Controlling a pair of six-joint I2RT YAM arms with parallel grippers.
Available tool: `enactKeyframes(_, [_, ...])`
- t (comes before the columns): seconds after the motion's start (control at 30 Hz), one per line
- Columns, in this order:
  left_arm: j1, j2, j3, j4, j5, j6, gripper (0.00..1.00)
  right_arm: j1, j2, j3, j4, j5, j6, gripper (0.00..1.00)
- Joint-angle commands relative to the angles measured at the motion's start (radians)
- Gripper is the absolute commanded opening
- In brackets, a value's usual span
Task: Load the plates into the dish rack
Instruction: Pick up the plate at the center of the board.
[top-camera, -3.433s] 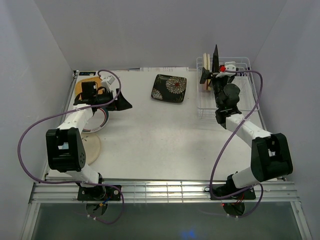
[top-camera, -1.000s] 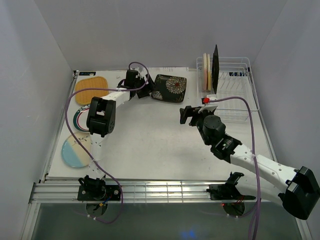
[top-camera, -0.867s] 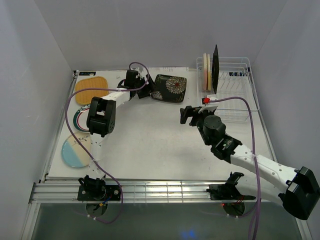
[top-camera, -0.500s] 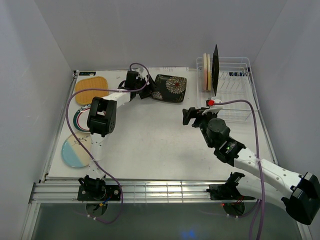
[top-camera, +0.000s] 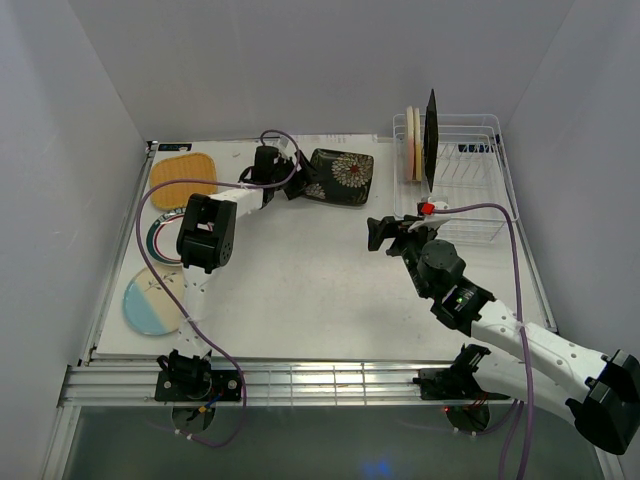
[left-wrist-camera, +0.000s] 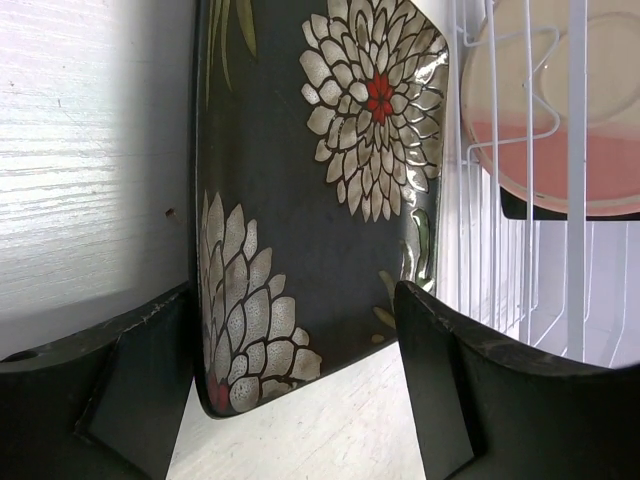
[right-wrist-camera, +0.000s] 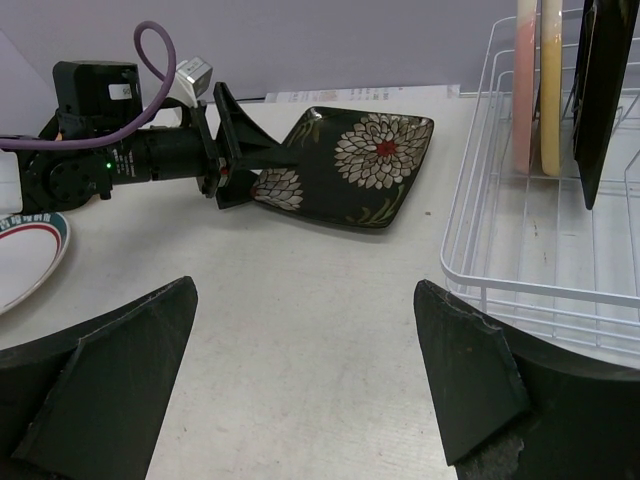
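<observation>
Overhead, the left gripper sits at the left edge of the black floral plate, which lies flat on the table just left of the dish rack. Left wrist view adds the detail: jaws spread, one finger on each side of the plate's near corner, not clamped; whether they touch it is unclear. Through the rack wires that view also catches the pink-cream plate.

Right gripper hangs over mid-table with jaws wide and nothing between them. Its wrist view shows three plates upright in the rack: the pink-cream one, a yellow-cream plate and a black plate.

Only the top view shows the orange ribbed plate and blue-cream plate flat at far left; the green-rimmed plate is partly under the left arm.
</observation>
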Motion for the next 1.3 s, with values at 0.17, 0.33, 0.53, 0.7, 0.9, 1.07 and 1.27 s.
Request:
enactKeyframes(0.17, [-0.013, 0.040, -0.071, -0.071, 0.008, -0.043, 0.79, 0.006, -0.021, -0.006, 0.056, 0.003, 0.011, 0.95])
enactKeyframes(0.33, [-0.013, 0.038, -0.085, -0.057, 0.027, -0.033, 0.67, 0.006, -0.030, -0.012, 0.061, 0.000, 0.010, 0.95])
enactKeyframes(0.53, [-0.013, 0.032, -0.088, -0.069, 0.007, -0.020, 0.50, 0.006, -0.041, -0.023, 0.068, 0.007, 0.010, 0.95])
enactKeyframes(0.7, [-0.010, 0.023, -0.091, -0.078, -0.002, -0.013, 0.33, 0.006, -0.038, -0.024, 0.068, 0.001, 0.011, 0.95])
enactKeyframes(0.9, [0.002, 0.004, -0.098, -0.077, 0.013, 0.003, 0.04, 0.008, -0.022, -0.023, 0.070, 0.000, 0.005, 0.95])
enactKeyframes(1.07, [0.014, -0.037, -0.097, -0.122, -0.013, 0.026, 0.00, 0.008, -0.007, -0.015, 0.067, 0.003, -0.006, 0.95])
enactKeyframes(1.27, [0.014, -0.104, -0.103, -0.213, -0.053, 0.043, 0.00, 0.006, -0.002, -0.010, 0.065, -0.004, -0.017, 0.95])
